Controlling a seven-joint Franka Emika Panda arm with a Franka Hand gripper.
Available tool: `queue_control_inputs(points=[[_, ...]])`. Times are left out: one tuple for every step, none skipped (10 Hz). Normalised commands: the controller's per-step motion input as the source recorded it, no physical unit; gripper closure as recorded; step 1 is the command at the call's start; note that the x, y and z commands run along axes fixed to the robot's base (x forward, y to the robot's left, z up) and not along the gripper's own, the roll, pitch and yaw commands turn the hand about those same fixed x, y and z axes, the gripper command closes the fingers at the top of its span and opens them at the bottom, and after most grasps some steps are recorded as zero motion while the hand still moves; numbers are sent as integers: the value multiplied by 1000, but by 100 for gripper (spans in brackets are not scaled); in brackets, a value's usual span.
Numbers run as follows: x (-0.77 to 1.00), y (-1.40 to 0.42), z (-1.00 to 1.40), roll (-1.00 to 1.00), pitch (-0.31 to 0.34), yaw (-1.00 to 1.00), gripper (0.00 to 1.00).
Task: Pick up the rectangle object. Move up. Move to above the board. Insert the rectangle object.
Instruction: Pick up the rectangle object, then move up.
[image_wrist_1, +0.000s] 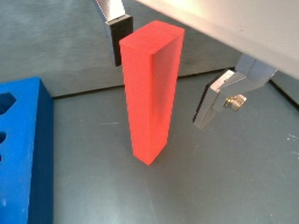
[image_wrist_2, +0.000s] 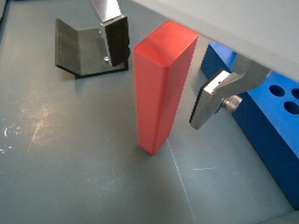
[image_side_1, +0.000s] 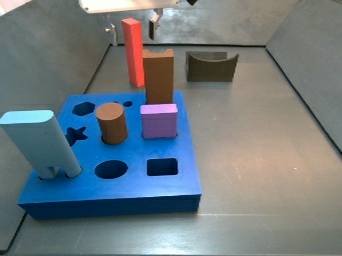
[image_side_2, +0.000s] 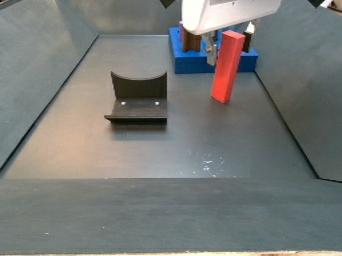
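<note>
The rectangle object, a tall red-orange bar (image_wrist_1: 152, 87), stands upright on the grey floor; it shows in both wrist views (image_wrist_2: 162, 87) and both side views (image_side_1: 134, 50) (image_side_2: 230, 65). My gripper (image_wrist_1: 163, 79) (image_wrist_2: 160, 79) is open and sits over the bar's top, one finger (image_wrist_1: 117, 48) on each side with a gap to the bar. It also shows in both side views (image_side_1: 134, 18) (image_side_2: 227, 35). The board, a thick blue block (image_side_1: 120, 190) with shaped holes, lies close beside the bar (image_wrist_1: 24, 149) (image_wrist_2: 268, 122) (image_side_2: 187, 62).
On the board stand a brown rectangular block (image_side_1: 159, 75), a purple cube (image_side_1: 160, 120), a brown cylinder (image_side_1: 111, 125) and a light blue piece (image_side_1: 40, 145). The dark fixture (image_side_1: 211, 66) (image_side_2: 136, 98) (image_wrist_2: 87, 48) stands on the floor. Grey walls surround the floor.
</note>
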Motion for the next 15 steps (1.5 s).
queue_control_inputs(points=[[-17, 0, 0, 0, -19, 0, 0], [0, 0, 0, 0, 0, 0, 0], [0, 0, 0, 0, 0, 0, 100], [0, 0, 0, 0, 0, 0, 100], [0, 0, 0, 0, 0, 0, 100], [0, 0, 0, 0, 0, 0, 100], [0, 0, 0, 0, 0, 0, 100], [0, 0, 0, 0, 0, 0, 100], [0, 0, 0, 0, 0, 0, 100], [0, 0, 0, 0, 0, 0, 100], [0, 0, 0, 0, 0, 0, 100], [0, 0, 0, 0, 0, 0, 100], [0, 0, 0, 0, 0, 0, 100], [0, 0, 833, 0, 0, 0, 100], [31, 56, 817, -2, -7, 35, 100]])
